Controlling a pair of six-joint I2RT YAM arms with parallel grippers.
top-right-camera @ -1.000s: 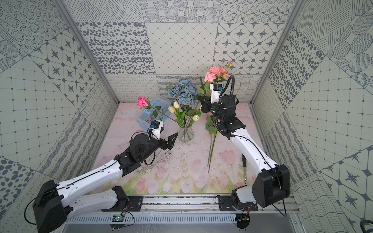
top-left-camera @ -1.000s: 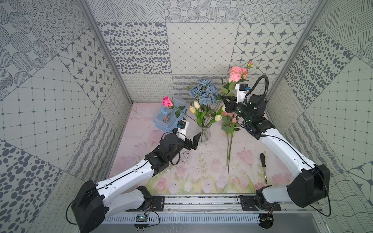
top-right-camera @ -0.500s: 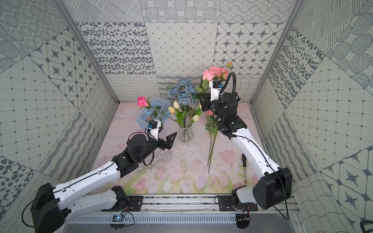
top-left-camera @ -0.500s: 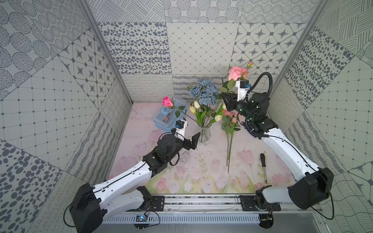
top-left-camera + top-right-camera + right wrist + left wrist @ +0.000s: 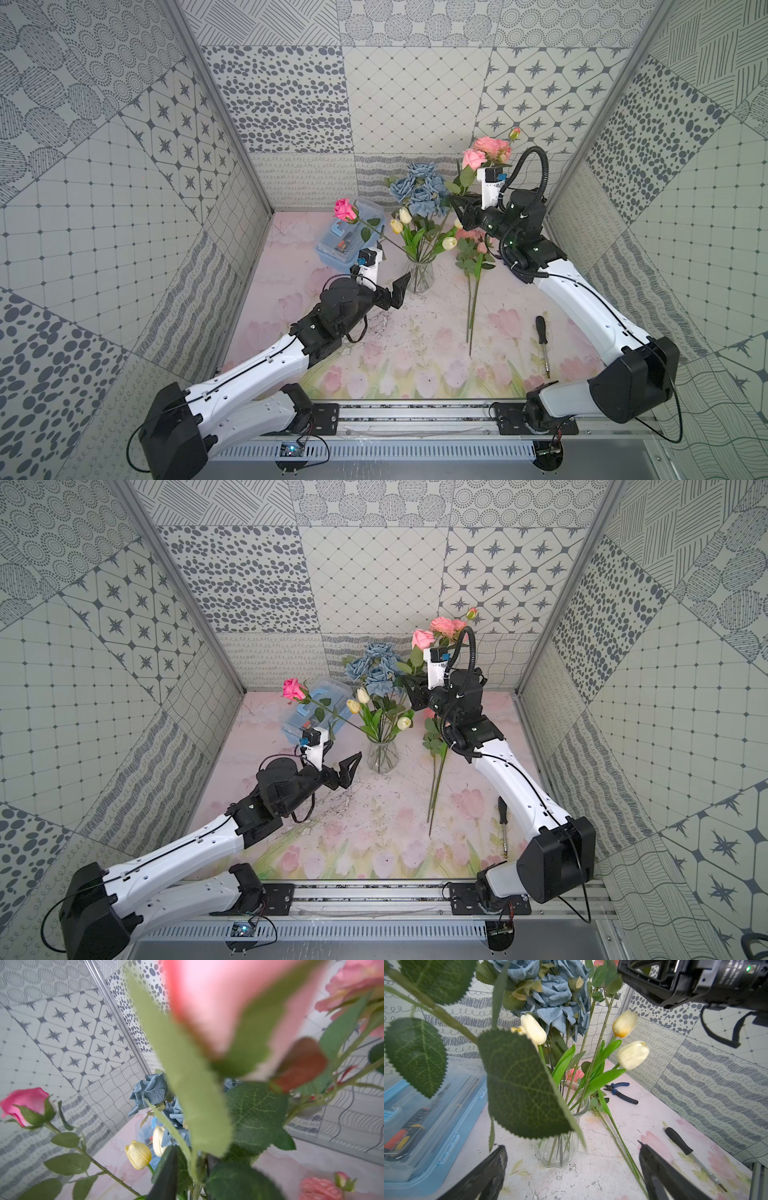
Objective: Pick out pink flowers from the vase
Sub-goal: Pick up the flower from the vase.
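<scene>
Edging slightly toward the bouquet since the earlier frames, the right pincer (image 5: 460, 208) is gripping the stem of a pale-pink rose spray (image 5: 486, 150). Its jaws are drawn in tight on the stem, as the right wrist view is showing, and the blooms are sitting almost where they were. The left pincer (image 5: 401, 291) is hardly shifting either. It is waiting just beside the vase (image 5: 419, 277), jaws spread wide and holding nothing, seemingly ready to steady the glass.

Progress is looking like roughly a third. One fallen pink spray (image 5: 471, 245) is already lying on the tabletop (image 5: 415, 357) beside the vase, on the right arm's side, fully out. The pale-pink rose spray is being held high above the rim. In the left wrist view, though, its stem seems to be running down into the neck, so I am judging this extraction as under way, not finished. A deep-pink rose (image 5: 345, 210) is leaning out over the blue box (image 5: 332, 253) with its stem in the vase, untouched. The blue roses (image 5: 422, 191) and cream tulips (image 5: 449, 243) are standing in the vase, as they should.
</scene>
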